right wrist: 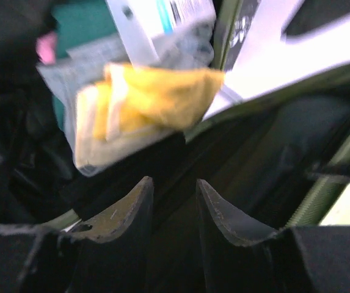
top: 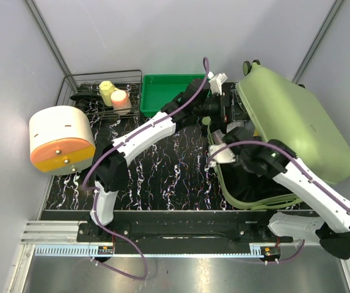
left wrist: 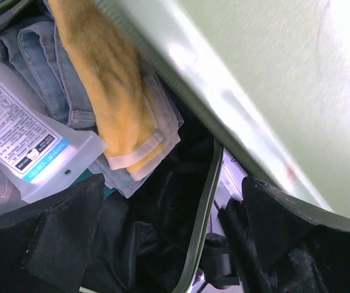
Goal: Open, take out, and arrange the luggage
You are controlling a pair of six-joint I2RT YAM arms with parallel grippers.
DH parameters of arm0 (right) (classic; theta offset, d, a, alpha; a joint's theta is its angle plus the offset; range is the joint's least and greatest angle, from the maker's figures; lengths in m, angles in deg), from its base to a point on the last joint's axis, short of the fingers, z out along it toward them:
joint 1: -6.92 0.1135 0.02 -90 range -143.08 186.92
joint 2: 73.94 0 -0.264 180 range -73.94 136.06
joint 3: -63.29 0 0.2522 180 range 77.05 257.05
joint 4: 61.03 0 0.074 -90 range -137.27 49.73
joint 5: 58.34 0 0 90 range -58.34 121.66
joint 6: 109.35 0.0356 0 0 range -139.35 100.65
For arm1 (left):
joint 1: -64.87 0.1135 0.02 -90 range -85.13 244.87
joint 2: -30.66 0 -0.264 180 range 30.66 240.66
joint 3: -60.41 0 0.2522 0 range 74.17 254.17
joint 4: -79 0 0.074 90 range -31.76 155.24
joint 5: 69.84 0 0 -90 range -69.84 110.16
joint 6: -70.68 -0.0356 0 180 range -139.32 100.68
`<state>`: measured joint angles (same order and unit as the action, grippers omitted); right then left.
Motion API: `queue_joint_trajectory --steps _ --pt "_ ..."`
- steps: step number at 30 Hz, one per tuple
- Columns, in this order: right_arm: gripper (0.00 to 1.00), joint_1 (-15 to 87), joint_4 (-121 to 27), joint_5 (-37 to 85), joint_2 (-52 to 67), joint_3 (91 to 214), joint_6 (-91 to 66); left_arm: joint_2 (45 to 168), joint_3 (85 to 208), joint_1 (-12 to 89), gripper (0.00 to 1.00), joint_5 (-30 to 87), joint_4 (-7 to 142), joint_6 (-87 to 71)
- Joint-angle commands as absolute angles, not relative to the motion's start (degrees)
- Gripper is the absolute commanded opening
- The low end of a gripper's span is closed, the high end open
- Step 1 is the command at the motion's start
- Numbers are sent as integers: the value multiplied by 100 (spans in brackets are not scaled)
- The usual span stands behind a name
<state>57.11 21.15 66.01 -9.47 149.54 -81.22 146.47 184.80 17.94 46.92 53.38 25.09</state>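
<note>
The pale olive luggage [top: 297,122] lies at the right with its lid raised over the black-lined lower half [top: 254,186]. My left gripper [top: 222,105] is at the case's back left corner. In the left wrist view it [left wrist: 171,229] is wide open, its fingers [left wrist: 58,226] astride the zip rim [left wrist: 205,201], under the lid [left wrist: 272,79]. Inside lie jeans [left wrist: 46,67], a yellow cloth [left wrist: 110,91] and a white packet [left wrist: 25,134]. My right gripper [top: 219,155] is over the inside of the case. Its jaws [right wrist: 173,201] stand a narrow gap apart over dark lining, near the yellow cloth [right wrist: 150,101].
A bright green tray [top: 168,94] stands behind the left arm. A wire rack [top: 86,101] at the back left holds a yellow-green bottle [top: 106,91] and a pink one [top: 121,101]. A white and orange round appliance [top: 61,137] sits at the left edge.
</note>
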Motion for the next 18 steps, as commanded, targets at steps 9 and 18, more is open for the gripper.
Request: queue_joint_trajectory --steps 9,18 --pt "50 1881 661 6436 -1382 15545 -10038 13702 16965 2110 99 3819 5522 1980" --pt "83 -801 -236 5329 -864 16071 -10583 12962 14897 2102 99 4037 5917 2340"
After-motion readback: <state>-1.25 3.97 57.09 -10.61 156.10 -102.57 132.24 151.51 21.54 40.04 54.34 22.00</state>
